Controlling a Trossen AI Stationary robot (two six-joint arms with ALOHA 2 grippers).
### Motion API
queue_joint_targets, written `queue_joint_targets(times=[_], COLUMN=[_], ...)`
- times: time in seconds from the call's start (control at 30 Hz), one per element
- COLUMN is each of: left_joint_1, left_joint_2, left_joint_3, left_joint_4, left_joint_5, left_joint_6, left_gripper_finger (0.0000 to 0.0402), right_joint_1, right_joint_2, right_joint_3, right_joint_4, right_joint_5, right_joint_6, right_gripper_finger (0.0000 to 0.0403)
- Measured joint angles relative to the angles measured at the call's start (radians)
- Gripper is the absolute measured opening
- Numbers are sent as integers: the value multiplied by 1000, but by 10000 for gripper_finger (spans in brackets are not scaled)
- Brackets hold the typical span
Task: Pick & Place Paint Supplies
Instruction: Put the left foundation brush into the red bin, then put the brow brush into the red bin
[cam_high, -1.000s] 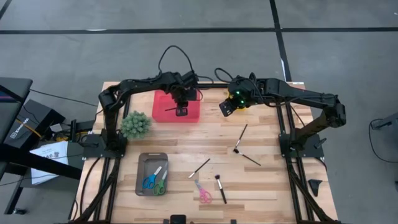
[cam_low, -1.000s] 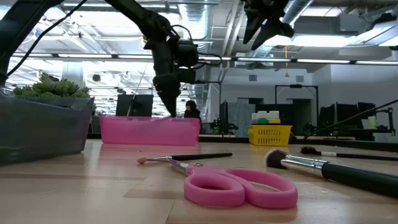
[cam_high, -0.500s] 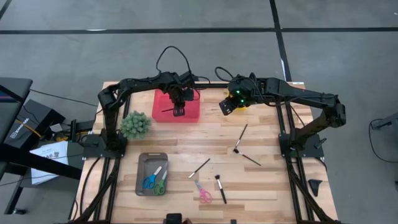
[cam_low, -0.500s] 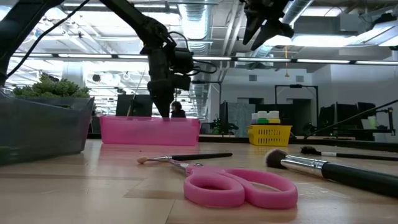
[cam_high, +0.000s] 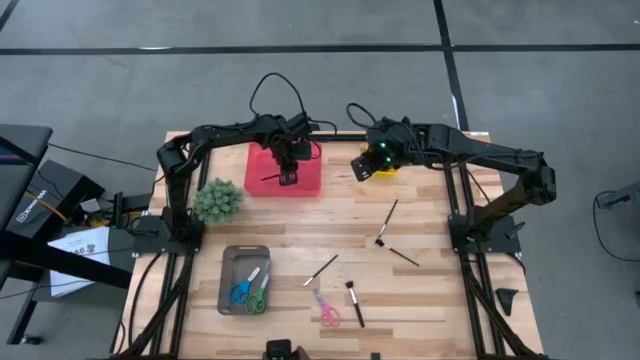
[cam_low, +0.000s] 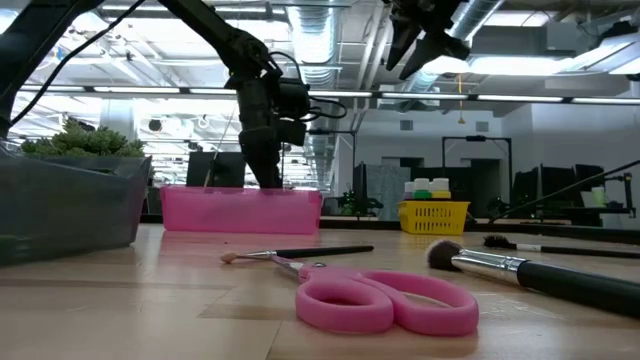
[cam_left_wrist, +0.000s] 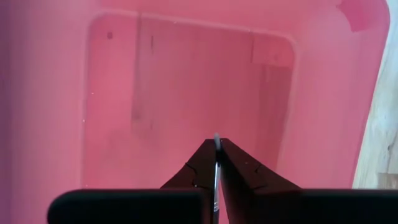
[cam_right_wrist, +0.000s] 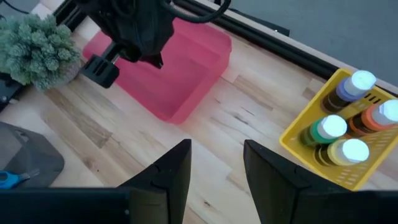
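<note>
**Brush pinched over the pink bin**

A thin dark-handled paintbrush (cam_left_wrist: 216, 163) is pinched between the fingers of the left claw (cam_high: 288, 172), which is lowered into the pink bin (cam_high: 306, 180) at the far side of the bench (cam_high: 430, 290). In the left wrist view the brush is seen clamped edge-on between the two dark fingers, with the bin's bare pink floor beyond it.

Further brushes are left on the bench: two thin ones (cam_high: 387, 221) near the right arm's base, a pale-tipped one (cam_high: 321, 270) towards the middle, and a thick dark-handled one (cam_high: 354, 303) beside the pink scissors (cam_high: 326, 310). Capped paint bottles (cam_right_wrist: 341, 137) are packed upright in a yellow basket (cam_right_wrist: 302, 132) at the far right of the bench.

The right claw (cam_high: 366, 166) is held above the bench, just beside that basket, with its fingers spread and nothing between them.

A grey tray (cam_high: 230, 262) holding blue and green scissors is set near the front left, and a fuzzy green tuft (cam_high: 218, 200) is placed behind it.
</note>
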Motion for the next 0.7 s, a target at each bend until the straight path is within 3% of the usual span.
queue_joint_targets(times=[0.37, 0.57, 0.7], left_joint_1=[19, 32, 29], left_joint_2=[-63, -223, -383], left_joint_3=[-34, -111, -221], left_joint_4=[46, 77, 226], left_joint_5=[0, 25, 103], left_joint_6=[-18, -20, -132], left_gripper_finger=[83, 116, 122], right_joint_1=[-18, -23, -24], right_joint_2=[0, 0, 0], right_joint_3=[0, 0, 0], right_joint_4=[21, 66, 87], right_joint_5=[1, 0, -26], right_joint_6=[-12, -35, -50], right_gripper_finger=[143, 143, 143])
